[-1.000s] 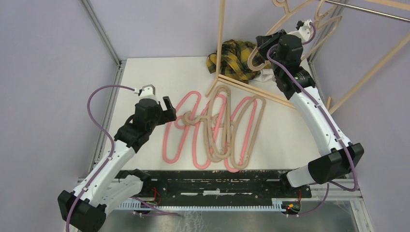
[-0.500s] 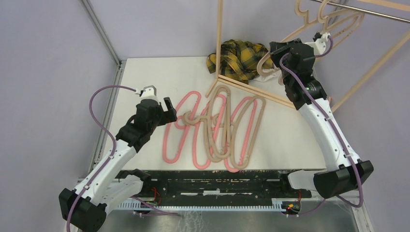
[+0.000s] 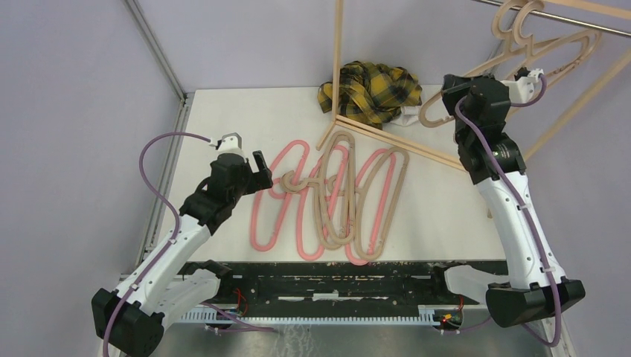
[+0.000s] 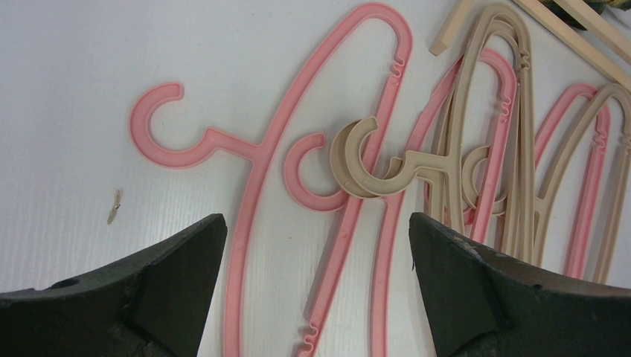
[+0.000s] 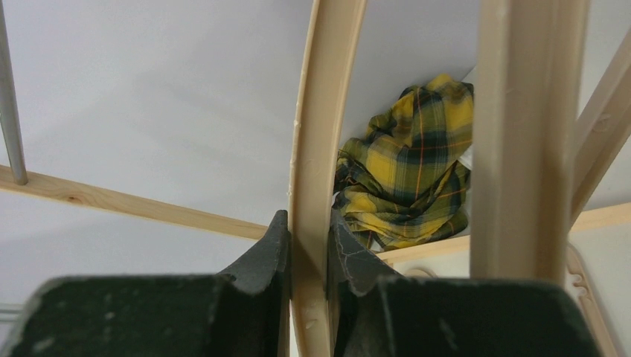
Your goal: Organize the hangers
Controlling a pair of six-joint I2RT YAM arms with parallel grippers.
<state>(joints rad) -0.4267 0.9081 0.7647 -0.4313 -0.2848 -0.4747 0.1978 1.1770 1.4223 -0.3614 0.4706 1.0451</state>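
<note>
On the near left, the left fingers (image 3: 257, 166) stand wide apart and have hold of nothing. They hang well above the white tabletop (image 3: 238, 119), at the left edge of the pile of thin looped plastic hangers (image 3: 335, 197). In the left wrist view the curved hook of a pink hanger (image 4: 260, 149) lies between the two black fingers, and the hook of a light tan hanger overlaps the next pink hook just to its right.

The pile lies flat in the middle of the tabletop. Pink and tan loops are mixed and overlap each other, with the hooks pointing to the left.

Farther away, on the right, the right fingers (image 5: 309, 223) are closed tight on the thin bar of one raised tan hanger (image 5: 316, 111). They hold it up in the air beside the light wooden rack frame (image 3: 338, 59), near its grey metal rail (image 3: 565, 20). A second tan bar stands just to the right of the held one.

At the far side of the tabletop a crumpled yellow and black plaid cloth (image 3: 372, 85) lies at the foot of the frame.
</note>
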